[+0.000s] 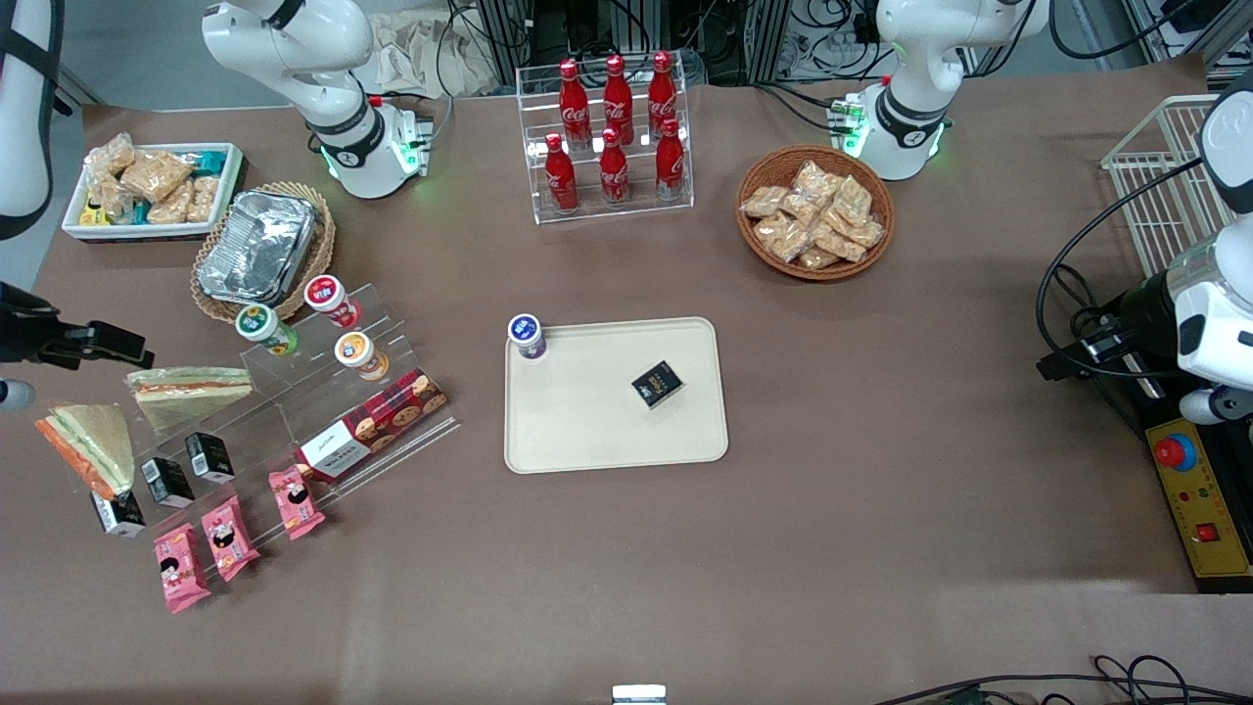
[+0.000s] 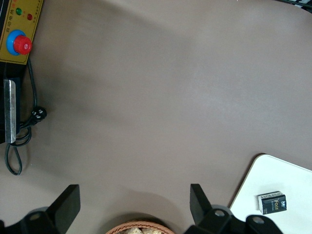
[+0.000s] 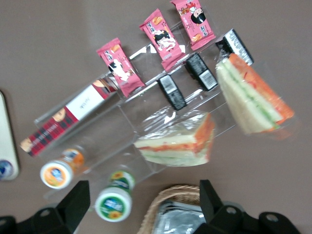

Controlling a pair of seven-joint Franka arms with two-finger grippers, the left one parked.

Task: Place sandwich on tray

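The sandwich (image 1: 93, 450), a clear-wrapped wedge with a thick orange and green cut edge, lies on the table at the working arm's end, beside the clear acrylic shelf (image 1: 294, 392). It also shows in the right wrist view (image 3: 253, 97). The cream-beige tray (image 1: 587, 431) lies mid-table; it also shows in the right wrist view (image 3: 6, 141) and the left wrist view (image 2: 287, 180). My gripper (image 1: 98, 341) hangs high above the table, farther from the front camera than the sandwich. In the wrist view the gripper (image 3: 144, 192) is open and empty, over a green-capped bottle (image 3: 113, 202).
A second wrapped wedge with thinner filling (image 1: 191, 392) rests on the shelf, with small bottles, black boxes, a cookie box and pink packets. A foil tray in a wicker basket (image 1: 259, 245) stands farther back. A black box (image 1: 657, 383) and a bottle (image 1: 527, 336) sit on the tray.
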